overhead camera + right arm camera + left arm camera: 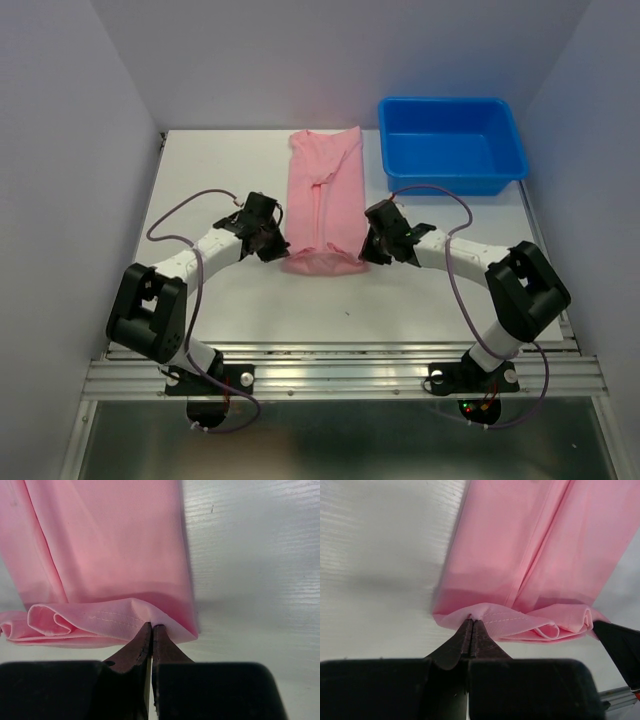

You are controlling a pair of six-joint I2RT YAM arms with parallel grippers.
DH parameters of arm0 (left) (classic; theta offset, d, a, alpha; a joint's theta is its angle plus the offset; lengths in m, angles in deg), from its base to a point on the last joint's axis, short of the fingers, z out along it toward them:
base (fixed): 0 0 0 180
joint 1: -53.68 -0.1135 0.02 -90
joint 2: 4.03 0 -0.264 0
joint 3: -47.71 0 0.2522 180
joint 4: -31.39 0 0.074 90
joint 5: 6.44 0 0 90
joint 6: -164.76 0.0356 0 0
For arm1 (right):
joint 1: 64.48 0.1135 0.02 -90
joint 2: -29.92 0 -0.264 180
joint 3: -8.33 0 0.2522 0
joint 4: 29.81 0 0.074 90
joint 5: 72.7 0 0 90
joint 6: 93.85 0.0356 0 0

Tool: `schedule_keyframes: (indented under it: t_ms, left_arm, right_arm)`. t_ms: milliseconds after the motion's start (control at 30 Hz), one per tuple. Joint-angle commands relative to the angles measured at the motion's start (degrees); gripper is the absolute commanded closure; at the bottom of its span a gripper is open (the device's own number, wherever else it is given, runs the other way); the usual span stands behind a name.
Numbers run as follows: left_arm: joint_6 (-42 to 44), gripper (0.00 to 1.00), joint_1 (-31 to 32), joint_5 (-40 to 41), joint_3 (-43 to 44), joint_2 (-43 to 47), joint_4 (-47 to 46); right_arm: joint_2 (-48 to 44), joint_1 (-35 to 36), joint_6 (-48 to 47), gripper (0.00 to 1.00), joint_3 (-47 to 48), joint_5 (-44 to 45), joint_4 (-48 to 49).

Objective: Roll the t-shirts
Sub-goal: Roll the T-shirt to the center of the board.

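Pink t-shirt (323,195), folded into a long strip, lies mid-way across the desk (210,165), left of the blue tub (450,140). The left claw (472,625) and right claw (151,629) are clamped on its near hem.

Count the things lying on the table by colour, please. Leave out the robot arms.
Pink: 1 (t-shirt)
Blue: 1 (tub)
Total: 2
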Motion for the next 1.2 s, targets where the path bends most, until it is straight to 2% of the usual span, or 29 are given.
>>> schedule_keyframes:
  t_ms: [0,167,267,300,367,400,433,467,500,533,567,600,733,800,867,933,967,1033,1100,1133,1167]
  left_arm:
    - [1.5,1.0,-0.3,1.9,3.0,-2.3,0.9]
    - [1.2,1.0,-0.2,0.9,3.5,-5.2,-0.4]
    - [1.6,0.99,-0.2,1.1,4.5,-7.0,0.3]
    - [1.6,0.96,-0.3,1.5,5.1,-7.3,0.4]
    - [2.2,0.89,-0.3,1.7,5.6,-7.8,0.4]
    - [2.4,0.8,-0.3,1.8,5.9,-7.8,0.4]
    - [2.5,0.74,-0.3,1.9,6.7,-7.7,0.4]
    - [3.0,0.64,-0.3,1.9,7.2,-7.5,0.5]
    - [3.3,0.59,-0.3,2.1,7.7,-7.2,0.6]
    - [3.5,0.55,-0.3,2.7,8.9,-6.7,1.2]
    - [3.7,0.53,-0.3,3.3,9.5,-6.3,1.7]
    - [4.3,0.48,-0.2,5.4,10.7,-5.9,2.5]
    - [5.5,0.42,-0.2,9.2,11.3,-2.3,3.3]
    - [5.6,0.42,-0.1,10.6,10.9,0.2,3.7]
    - [6.0,0.45,0.7,12.0,9.8,2.4,4.0]
    - [6.3,0.62,1.8,11.9,8.2,3.6,3.9]
    - [6.6,0.83,2.9,10.6,7.6,4.5,3.4]
    - [6.5,1.0,4.1,8.6,6.5,5.2,2.5]
    - [6.6,1.0,5.4,5.5,4.0,5.8,-0.4]
    - [6.5,1.0,5.4,0.1,3.0,6.0,-2.2]
    - [5.9,1.0,5.5,-2.3,0.1,6.8,-6.3]
  right_arm:
    - [2.6,-0.3,-1.8,0.99,3.5,2.4,-0.2]
    - [5.0,-0.3,-2.5,0.98,5.7,2.6,-0.3]
    - [5.5,-0.3,-2.6,0.92,6.2,3.3,-0.3]
    - [5.6,-0.3,-2.6,0.86,6.3,3.4,-0.4]
    - [5.6,-0.9,-2.8,0.8,6.4,3.7,-0.3]
    - [5.3,-0.9,-2.8,0.76,6.4,4.0,-0.3]
    - [5.1,-0.9,-2.8,0.64,6.3,4.0,-0.3]
    - [4.8,-0.9,-2.8,0.61,6.2,4.5,-0.4]
    - [4.3,-1.4,-2.8,0.58,6.1,4.7,-0.4]
    - [2.8,-1.4,-3.0,0.48,5.9,5.3,-0.5]
    - [1.9,-1.4,-3.0,0.45,5.9,5.7,-0.7]
    - [-0.1,-1.4,-3.2,0.36,5.8,6.7,-1.3]
    - [-5.3,-1.4,-3.2,0.2,4.5,8.7,-2.4]
    - [-7.0,-1.4,-3.4,0.19,3.5,7.8,-2.6]
    - [-8.5,-1.4,-3.1,0.2,2.3,6.4,-2.7]
    - [-8.7,-0.3,-3.1,0.31,1.4,5.5,-2.5]
    - [-8.0,1.1,-3.4,0.45,1.3,5.4,-2.6]
    - [-6.5,2.5,-3.8,0.64,1.6,4.8,-2.5]
    - [-3.6,3.7,-4.0,0.8,3.0,3.1,-2.5]
    - [-2.6,3.7,-4.0,0.92,3.5,2.4,-2.4]
    - [-1.7,3.7,-3.9,0.96,4.2,0.8,-2.0]
